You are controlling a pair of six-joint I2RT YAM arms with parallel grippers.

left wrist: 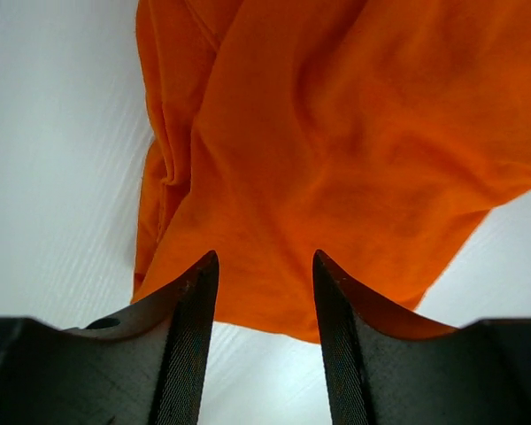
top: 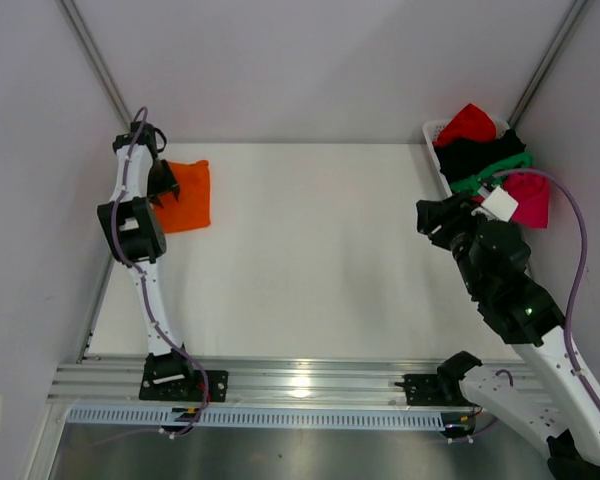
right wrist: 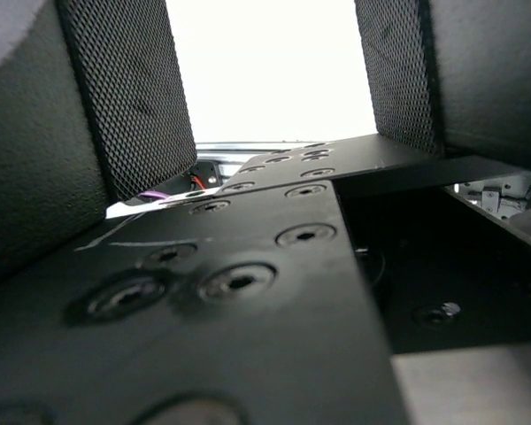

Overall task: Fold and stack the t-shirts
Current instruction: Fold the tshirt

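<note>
One orange t-shirt (top: 187,195): folded, far left on table (top: 310,250).
Left gripper (left wrist: 265,257): jaws parted over it, gripping nothing.
Right gripper (right wrist: 265,80): jaws part open, empty.

1 t-shirt (top: 187,195) lies far left; 4 t-shirts (top: 482,156) in basket (top: 432,130) far right.

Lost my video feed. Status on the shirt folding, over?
Left gripper open above orange t-shirt, far left. Right gripper open, empty, near basket. Other shirts heaped in basket. Nothing blocking.
</note>
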